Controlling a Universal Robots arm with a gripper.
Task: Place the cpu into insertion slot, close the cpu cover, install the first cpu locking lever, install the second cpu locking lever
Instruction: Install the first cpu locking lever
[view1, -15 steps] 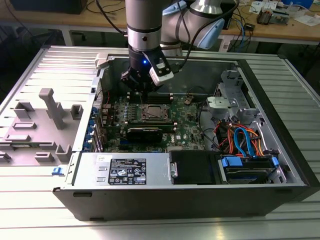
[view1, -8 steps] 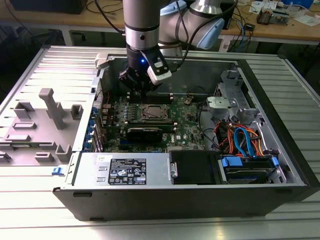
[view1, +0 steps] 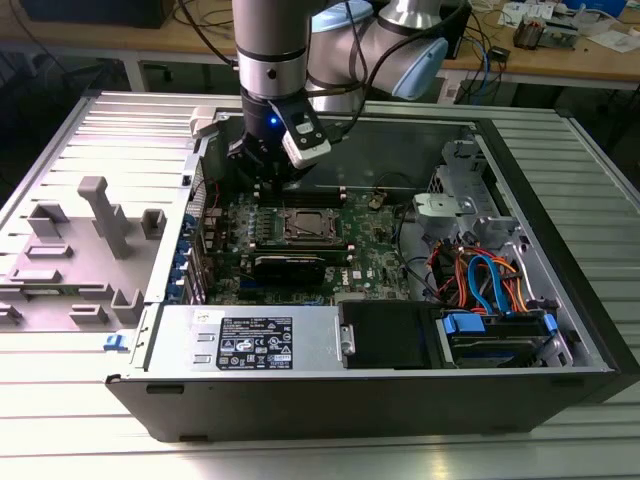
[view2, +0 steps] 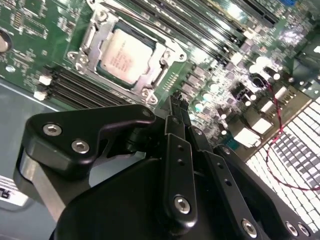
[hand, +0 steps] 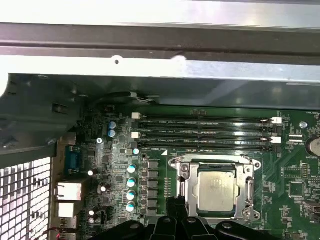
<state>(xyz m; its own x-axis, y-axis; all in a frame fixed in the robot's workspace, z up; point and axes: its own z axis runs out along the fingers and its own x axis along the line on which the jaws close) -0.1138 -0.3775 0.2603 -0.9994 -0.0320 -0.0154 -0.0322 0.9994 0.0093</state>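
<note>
Our gripper (view2: 176, 98) is hanging shut and empty just beside the socket.
We are seeing its two fingers pressed together with nothing between them, pointing down at the green motherboard (hand: 295, 200) close to the socket's corner. The cpu (view2: 122, 52) is lying flat in its slot near the middle of the motherboard, beside the long black memory slots (hand: 205, 132). The cpu cover (hand: 242, 186) is lying down around it, so we are judging those two steps done. We cannot tell if the thin locking levers (hand: 215, 159) are hooked down.
</note>
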